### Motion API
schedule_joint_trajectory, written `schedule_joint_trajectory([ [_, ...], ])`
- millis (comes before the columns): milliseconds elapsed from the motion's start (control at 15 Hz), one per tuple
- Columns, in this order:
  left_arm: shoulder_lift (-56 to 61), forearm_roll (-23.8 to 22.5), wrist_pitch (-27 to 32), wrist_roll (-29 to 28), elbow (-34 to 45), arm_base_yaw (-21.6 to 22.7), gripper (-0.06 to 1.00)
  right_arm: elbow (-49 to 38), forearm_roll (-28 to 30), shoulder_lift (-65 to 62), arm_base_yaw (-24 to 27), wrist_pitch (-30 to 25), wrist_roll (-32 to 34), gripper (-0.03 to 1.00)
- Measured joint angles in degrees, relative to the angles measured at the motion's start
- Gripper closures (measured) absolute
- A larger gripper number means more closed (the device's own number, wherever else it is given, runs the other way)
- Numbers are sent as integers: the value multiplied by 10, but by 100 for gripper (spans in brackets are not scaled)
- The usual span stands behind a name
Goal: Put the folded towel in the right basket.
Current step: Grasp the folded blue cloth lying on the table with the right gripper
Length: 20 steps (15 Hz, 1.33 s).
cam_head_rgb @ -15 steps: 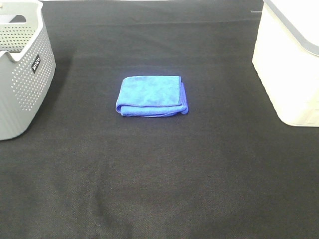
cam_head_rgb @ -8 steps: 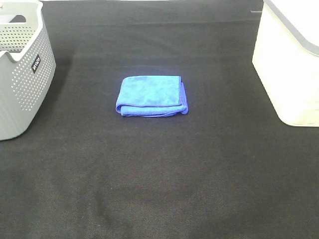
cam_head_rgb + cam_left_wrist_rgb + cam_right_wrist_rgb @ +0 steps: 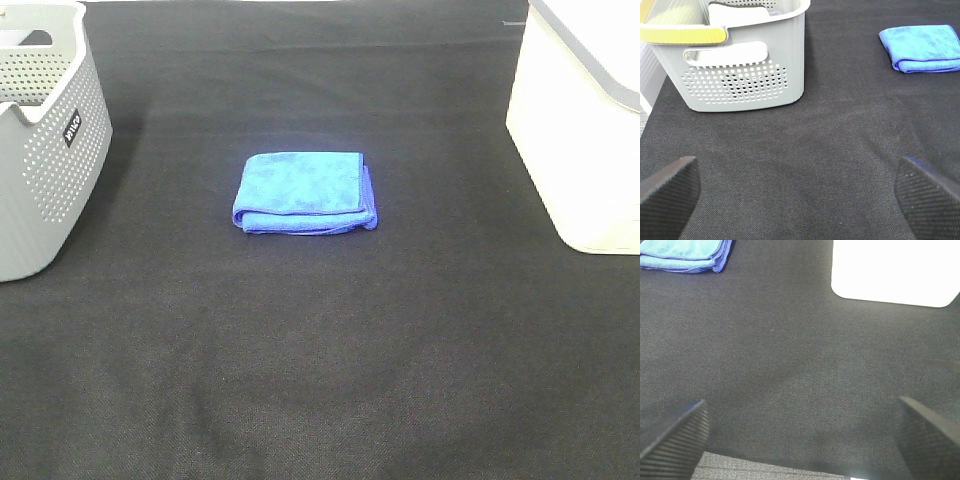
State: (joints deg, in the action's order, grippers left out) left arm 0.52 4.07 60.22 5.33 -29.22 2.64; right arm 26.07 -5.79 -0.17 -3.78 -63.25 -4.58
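Since nothing grips it, the folded towel (image 3: pixel 305 192) lies flat on the black table (image 3: pixel 320 380), midway between the side edges. Its target, the right basket (image 3: pixel 585 130), stands at the far right corner. The left gripper (image 3: pixel 800 195) and right gripper (image 3: pixel 800 437) hang spread wide and empty, likely readied to reach.

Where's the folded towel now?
In the exterior high view the folded towel lies centrally, between the gray basket on the left and the white basket on the right, touching neither.
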Motion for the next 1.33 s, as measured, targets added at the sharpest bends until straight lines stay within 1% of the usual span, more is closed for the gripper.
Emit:
schedule_joint_trajectory([
  [933, 0, 0, 0, 0, 0, 0, -5, 0, 0, 0, 0, 0, 0, 1],
  [1067, 0, 0, 0, 0, 0, 0, -5, 5, 0, 18, 0, 0, 0, 1],
  [1200, 0, 0, 0, 0, 0, 0, -5, 83, 0, 167, 0, 10, 2, 1],
  [1267, 0, 0, 0, 0, 0, 0, -5, 139, -1, 250, 0, 2, 2, 1],
  [1333, 0, 0, 0, 0, 0, 0, -5, 210, -1, 348, 0, -24, 2, 1],
])
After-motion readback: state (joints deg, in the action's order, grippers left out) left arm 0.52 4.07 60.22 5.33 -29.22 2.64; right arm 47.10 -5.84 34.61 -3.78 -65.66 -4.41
